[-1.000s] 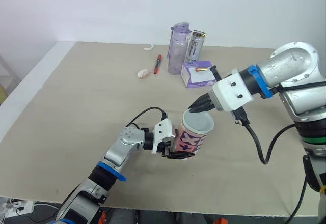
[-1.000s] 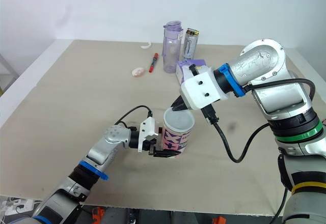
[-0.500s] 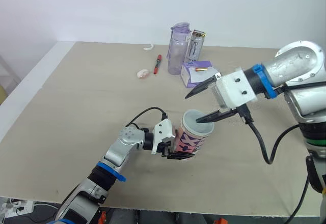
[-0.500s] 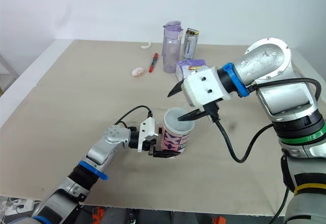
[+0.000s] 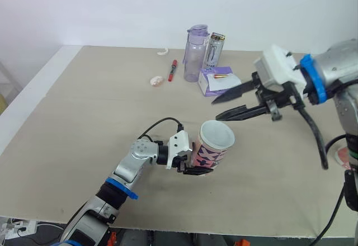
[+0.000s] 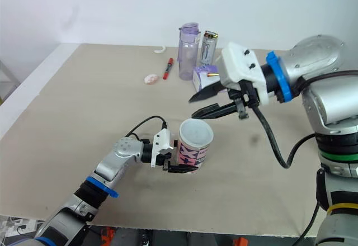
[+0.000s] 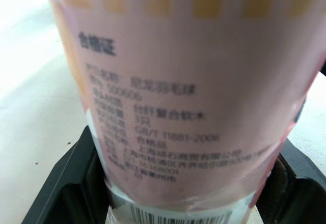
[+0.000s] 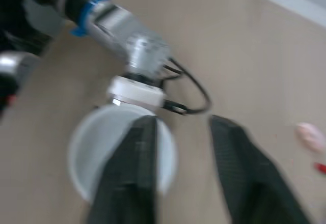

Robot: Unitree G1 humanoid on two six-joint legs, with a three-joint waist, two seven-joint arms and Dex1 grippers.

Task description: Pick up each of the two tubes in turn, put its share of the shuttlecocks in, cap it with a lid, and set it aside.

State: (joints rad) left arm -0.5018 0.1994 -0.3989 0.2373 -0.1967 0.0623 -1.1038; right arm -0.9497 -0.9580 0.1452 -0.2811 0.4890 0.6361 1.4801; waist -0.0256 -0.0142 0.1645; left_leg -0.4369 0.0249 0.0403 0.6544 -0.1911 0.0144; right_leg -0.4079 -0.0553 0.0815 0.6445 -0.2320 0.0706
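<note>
A short pink-and-white tube (image 5: 212, 148) stands tilted over the middle of the table, and my left gripper (image 5: 199, 163) is shut on its lower part. Its top is open. In the left wrist view the tube's printed label (image 7: 188, 81) sits between the black fingers (image 7: 61, 183). My right gripper (image 5: 215, 109) hangs open and empty, above and to the right of the tube and apart from it. The right wrist view looks down past the fingers (image 8: 133, 173) onto the white round top (image 8: 97, 152).
At the back of the table stand a purple bottle (image 5: 196, 53), a clear can (image 5: 214, 50) and a purple box (image 5: 218, 81). A red pen (image 5: 173, 70), a small pink object (image 5: 157, 80) and a white curved piece (image 5: 163, 51) lie to their left.
My right gripper was shut at the tube's rim, then opened and drew back up and to the right. The tube now shows its open mouth. The left arm stayed still.
</note>
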